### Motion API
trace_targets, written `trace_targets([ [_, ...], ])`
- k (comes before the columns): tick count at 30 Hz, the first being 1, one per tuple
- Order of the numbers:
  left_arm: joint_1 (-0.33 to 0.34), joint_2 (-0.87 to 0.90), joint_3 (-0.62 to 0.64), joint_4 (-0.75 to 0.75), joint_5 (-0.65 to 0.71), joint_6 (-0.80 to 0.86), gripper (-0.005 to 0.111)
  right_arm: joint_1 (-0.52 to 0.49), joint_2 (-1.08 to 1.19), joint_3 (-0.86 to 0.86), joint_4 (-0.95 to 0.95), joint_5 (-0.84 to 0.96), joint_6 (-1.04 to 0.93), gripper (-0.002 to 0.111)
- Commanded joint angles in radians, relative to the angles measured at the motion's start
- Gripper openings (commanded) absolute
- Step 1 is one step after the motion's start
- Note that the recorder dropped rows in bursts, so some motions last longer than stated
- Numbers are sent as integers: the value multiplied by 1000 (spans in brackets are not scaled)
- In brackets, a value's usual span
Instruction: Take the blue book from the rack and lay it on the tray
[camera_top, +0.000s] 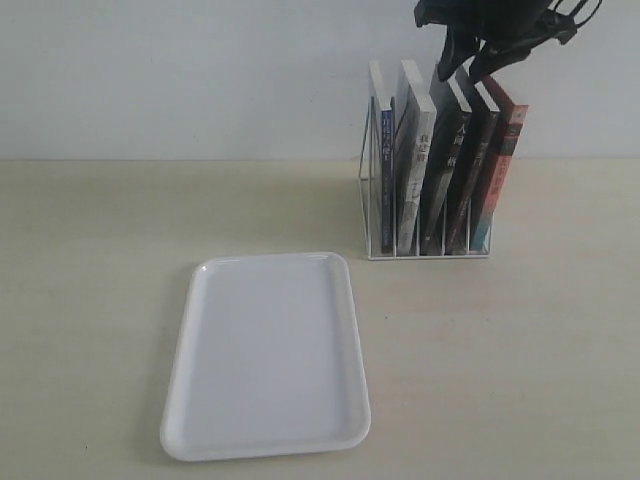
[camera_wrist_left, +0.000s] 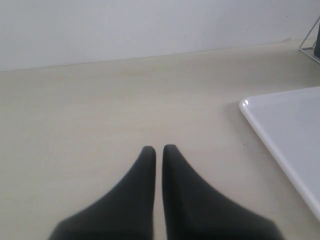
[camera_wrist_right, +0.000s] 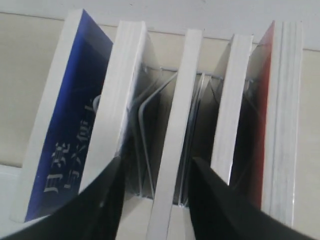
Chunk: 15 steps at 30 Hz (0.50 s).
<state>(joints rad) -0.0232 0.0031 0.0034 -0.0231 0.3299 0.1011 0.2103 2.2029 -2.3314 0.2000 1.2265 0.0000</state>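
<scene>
The blue book (camera_top: 386, 170) stands in the leftmost slot of the white wire rack (camera_top: 365, 215); its deep blue cover (camera_wrist_right: 70, 125) with white characters shows in the right wrist view. My right gripper (camera_top: 465, 70) hovers open just above the book tops. Its dark fingers straddle the top edge of the middle book (camera_wrist_right: 175, 125), two slots away from the blue one, and touch nothing. The white tray (camera_top: 268, 355) lies flat in front of the rack, to its left. My left gripper (camera_wrist_left: 159, 149) is shut and holds nothing, low over the table beside the tray's corner (camera_wrist_left: 287, 125). It is out of the exterior view.
Four other books fill the rack: a pale-spined one (camera_top: 412, 170), two black-spined ones (camera_top: 440, 175), and a red-orange one (camera_top: 505, 160) at the right end. A light wall rises behind the beige table (camera_top: 520, 360).
</scene>
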Motion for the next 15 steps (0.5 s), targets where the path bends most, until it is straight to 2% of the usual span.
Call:
trace_targets([
  [1,2,-3,-3,-2,-16,4,5,-3,25,-3,-6,-5,0,40],
  [8,2,-3,-3,-2,-16,4,5,-1,80,-3,-1,-5,21,39],
  [10,2,-3,-3,-2,-16,4,5,-1,82,-3,1,-5,21,19],
  [11,2,-3,-3,-2,-16,4,5,-1,82,-3,1,-5,20,0],
  [15,2,-3,-3,-2,-16,4,5,-1,65,-3,1,-5,22,0],
])
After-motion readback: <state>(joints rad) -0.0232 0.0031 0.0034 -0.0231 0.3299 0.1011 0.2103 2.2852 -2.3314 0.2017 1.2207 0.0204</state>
